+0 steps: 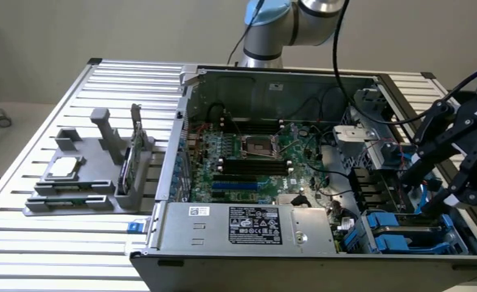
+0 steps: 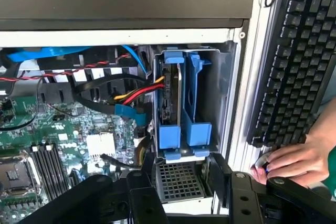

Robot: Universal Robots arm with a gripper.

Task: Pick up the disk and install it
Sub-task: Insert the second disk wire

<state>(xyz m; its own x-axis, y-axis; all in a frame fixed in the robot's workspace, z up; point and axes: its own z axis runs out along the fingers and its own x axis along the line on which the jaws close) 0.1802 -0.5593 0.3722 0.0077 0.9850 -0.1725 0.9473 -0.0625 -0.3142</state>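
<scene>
Disk seated in the drive cage, gripper spread just clear of it

The disk (image 2: pixel 172 103) stands on edge in its blue carrier inside the drive bay (image 2: pixel 218 93) at the case (image 1: pixel 303 258) corner, walls tight on both sides. The gripper (image 2: pixel 181 174) hovers beside the carrier's end, fingers wide apart and empty. A person's hand (image 2: pixel 291 161) rests by a keyboard (image 2: pixel 294 61) just outside the case.

A slatted metal table (image 1: pixel 76 97) carries everything here. Sitting on it in mid-frame is the open computer case (image 1: pixel 303 243); at the left, a grey fixture stand (image 1: pixel 84 176). In the wrist view, a black keyboard (image 2: pixel 294 61) lies on the slats.
</scene>
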